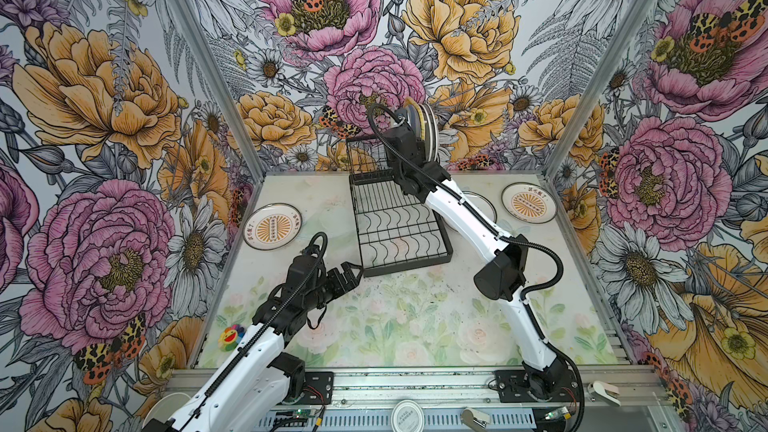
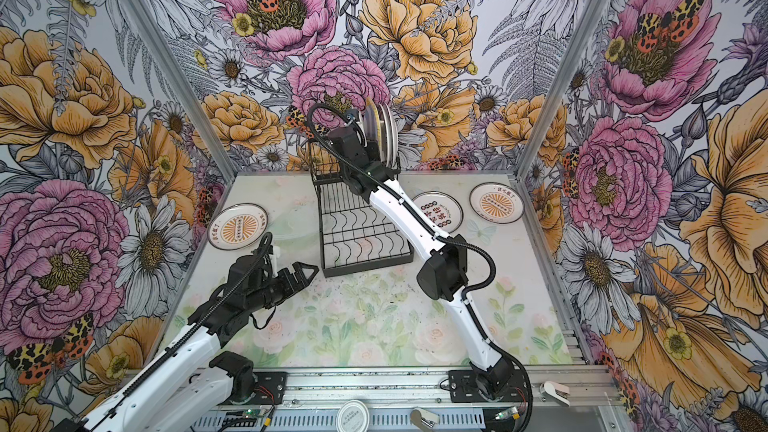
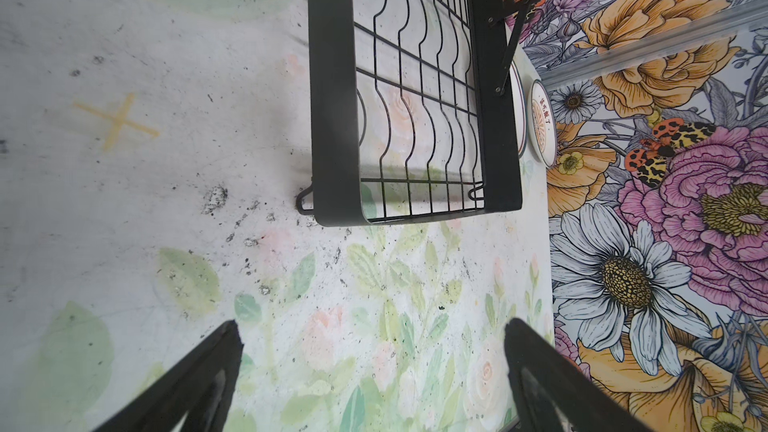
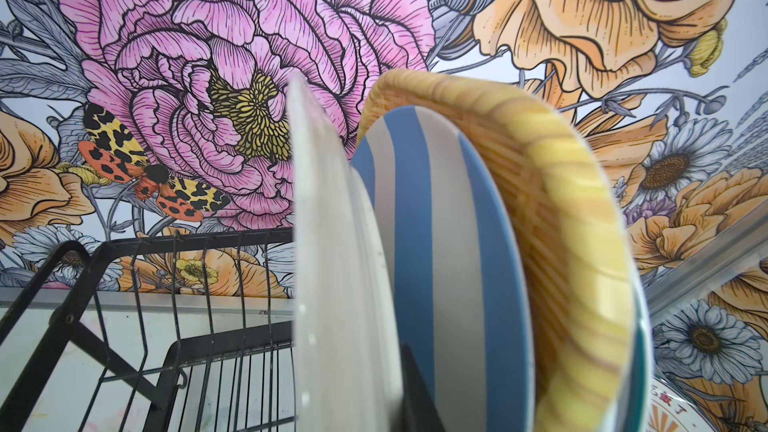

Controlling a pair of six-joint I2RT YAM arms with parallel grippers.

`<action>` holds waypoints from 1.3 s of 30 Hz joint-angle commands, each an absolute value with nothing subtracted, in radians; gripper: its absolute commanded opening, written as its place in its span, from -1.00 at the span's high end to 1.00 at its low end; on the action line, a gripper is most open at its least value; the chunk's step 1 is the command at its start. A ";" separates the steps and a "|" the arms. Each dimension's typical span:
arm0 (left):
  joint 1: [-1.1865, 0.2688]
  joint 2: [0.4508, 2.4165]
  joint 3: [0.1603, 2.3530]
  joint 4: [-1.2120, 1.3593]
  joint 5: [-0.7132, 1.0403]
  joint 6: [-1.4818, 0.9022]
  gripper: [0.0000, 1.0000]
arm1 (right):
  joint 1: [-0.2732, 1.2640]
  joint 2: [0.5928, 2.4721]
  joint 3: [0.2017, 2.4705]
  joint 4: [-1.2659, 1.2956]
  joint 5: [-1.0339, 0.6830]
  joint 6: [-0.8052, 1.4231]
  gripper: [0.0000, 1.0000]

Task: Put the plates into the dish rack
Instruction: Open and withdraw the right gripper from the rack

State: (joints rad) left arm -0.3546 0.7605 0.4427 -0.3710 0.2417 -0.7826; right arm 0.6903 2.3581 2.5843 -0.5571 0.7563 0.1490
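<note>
**Near edge:** one small round white lid [image 1: 407, 414] lies on the metal rail.

**Middle:** the left pincer [image 3: 372, 326], jaws spread wide and empty, hovers over the floral-print desk [image 1: 395, 317], just beside the near left corner of the black wire dish rack [image 1: 399, 222]. Three round white plates lie flat on the desk:
- the left sunburst plate [image 1: 272, 227];
- the right sunburst plate [image 1: 528, 203];
- the Chinese-character plate [image 2: 437, 211], partly masked by the right arm.

**Far end:** the right pincer [image 4: 365, 401] grips an upright plain white plate [image 4: 332, 263] in the raised tier. This plate stands next to a blue-striped plate [image 4: 436, 243] and a squarish yellow woven plate [image 4: 561, 222].
</note>
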 commanded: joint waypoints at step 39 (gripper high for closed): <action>-0.343 0.765 0.438 -0.376 0.154 -0.784 -0.97 | 0.708 1.549 1.637 -0.488 0.506 0.349 -0.24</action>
State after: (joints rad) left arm -0.3527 0.7616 0.4427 -0.3710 0.1795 -0.7853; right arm 0.7200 1.6283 1.7115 -0.4824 0.5579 0.2840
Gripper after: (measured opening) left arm 0.986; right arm 0.616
